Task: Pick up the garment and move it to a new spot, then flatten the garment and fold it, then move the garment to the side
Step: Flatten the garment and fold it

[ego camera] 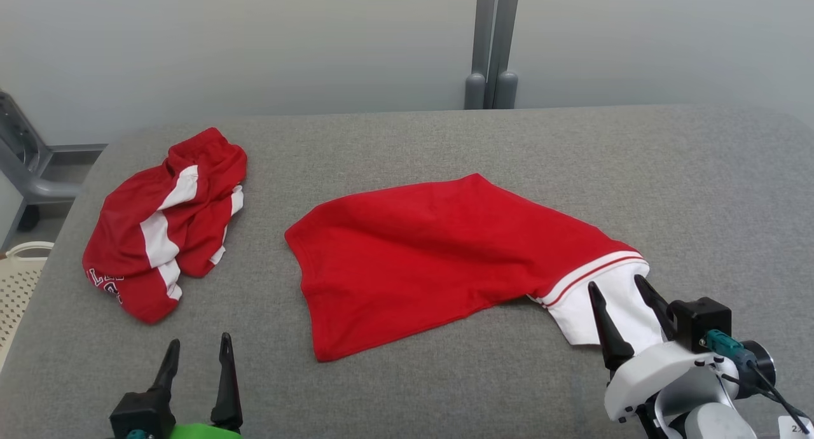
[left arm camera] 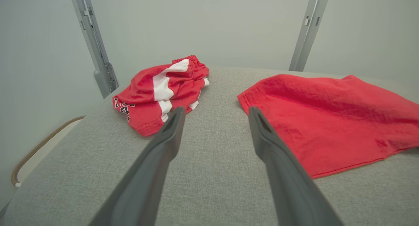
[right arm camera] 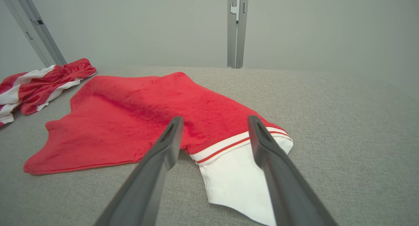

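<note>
Garment lies spread; left tool and right tool gape; lettering on crumpled shorts illegible.

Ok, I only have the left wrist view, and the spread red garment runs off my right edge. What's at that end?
Observer: The red garment ends there in a white panel, set off by a red-and-white striped band.
Operator: And where's the right gripper?
Observer: The right gripper is at that white panel, open, with its fingers pointing over it. I can't tell whether they touch the cloth.
</note>
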Available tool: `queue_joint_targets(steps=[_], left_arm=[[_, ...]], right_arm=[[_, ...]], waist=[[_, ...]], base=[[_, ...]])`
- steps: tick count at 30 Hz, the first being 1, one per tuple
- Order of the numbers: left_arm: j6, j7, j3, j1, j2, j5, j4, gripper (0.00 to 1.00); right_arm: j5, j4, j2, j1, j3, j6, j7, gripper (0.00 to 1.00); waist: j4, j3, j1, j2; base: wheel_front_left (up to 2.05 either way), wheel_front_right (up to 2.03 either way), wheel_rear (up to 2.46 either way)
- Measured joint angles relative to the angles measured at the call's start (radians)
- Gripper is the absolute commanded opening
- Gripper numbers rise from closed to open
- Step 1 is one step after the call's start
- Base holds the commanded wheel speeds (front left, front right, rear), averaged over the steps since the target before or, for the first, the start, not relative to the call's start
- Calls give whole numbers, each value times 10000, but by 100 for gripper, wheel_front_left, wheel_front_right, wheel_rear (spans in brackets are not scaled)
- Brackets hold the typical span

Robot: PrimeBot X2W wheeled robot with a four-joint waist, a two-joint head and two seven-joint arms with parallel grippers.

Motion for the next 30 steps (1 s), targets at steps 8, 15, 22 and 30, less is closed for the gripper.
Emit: queue_joint_targets(steps=[8, 15, 22, 30], left_arm=[[-313, 2418, -522, -201, -121, -690, 127, 100], [-236, 4769, -1189, -1088, -207, -740, 759, 100], [-539, 5499, -1674, -2267, -435, -769, 1981, 100], [-587, 5668, -1942, -3363, -755, -978, 3175, 100]], right_arm=[[-48, -105, -6, -38, -901, 0, 2136, 100], [-284, -903, -4, -42, -1570, -4, 4451, 100], [-345, -1262, -4, -103, -1858, -2, 5607, 100], [-612, -646, -6, -649, -1981, -2, 5985, 100]], waist=[[25, 81, 0, 0], [66, 252, 0, 0], [-57, 576, 0, 0], [-297, 1052, 0, 1]], base=[[0, 0, 0], [0, 0, 0], [0, 0, 0], [0, 0, 0]])
